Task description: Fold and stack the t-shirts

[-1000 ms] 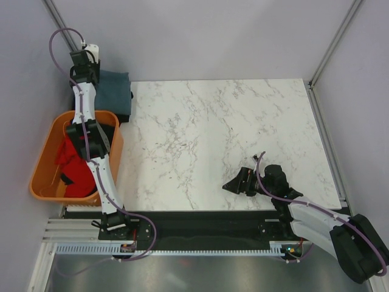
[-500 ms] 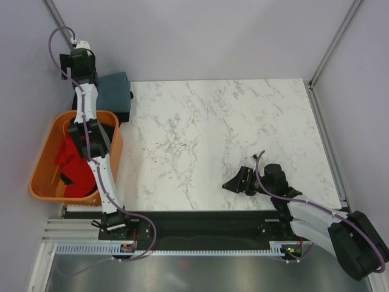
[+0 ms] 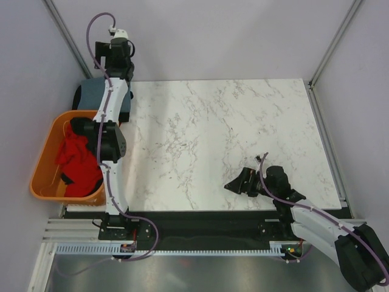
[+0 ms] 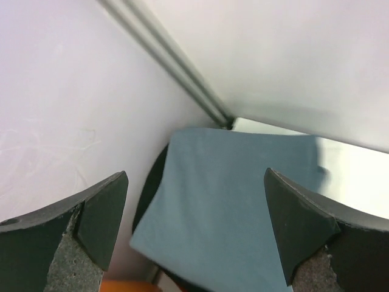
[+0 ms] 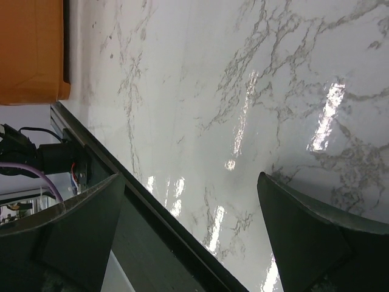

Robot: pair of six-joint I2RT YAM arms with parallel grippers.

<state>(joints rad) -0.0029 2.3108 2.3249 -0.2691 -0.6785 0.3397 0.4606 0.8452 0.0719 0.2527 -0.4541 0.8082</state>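
A folded slate blue-grey t-shirt (image 3: 91, 96) lies at the table's far left corner on top of a black t-shirt (image 3: 78, 97). In the left wrist view the blue-grey shirt (image 4: 237, 201) lies below the fingers, with the black one's edge (image 4: 152, 182) showing under it. My left gripper (image 3: 117, 61) hangs above the stack, open and empty (image 4: 197, 225). A red t-shirt (image 3: 78, 161) lies crumpled in the orange basket (image 3: 45, 152). My right gripper (image 3: 235, 184) is open and empty (image 5: 194, 231), low over the table's near right part.
The basket stands on the table's near left part, beside the left arm. The enclosure walls and a metal corner post (image 4: 176, 67) close in just behind the shirt stack. The white marble tabletop (image 3: 231, 134) and its dark front edge (image 5: 158, 225) are in view.
My left arm has swung up and to the right from the far left corner, uncovering more of the blue-grey shirt. The right arm has hardly moved.
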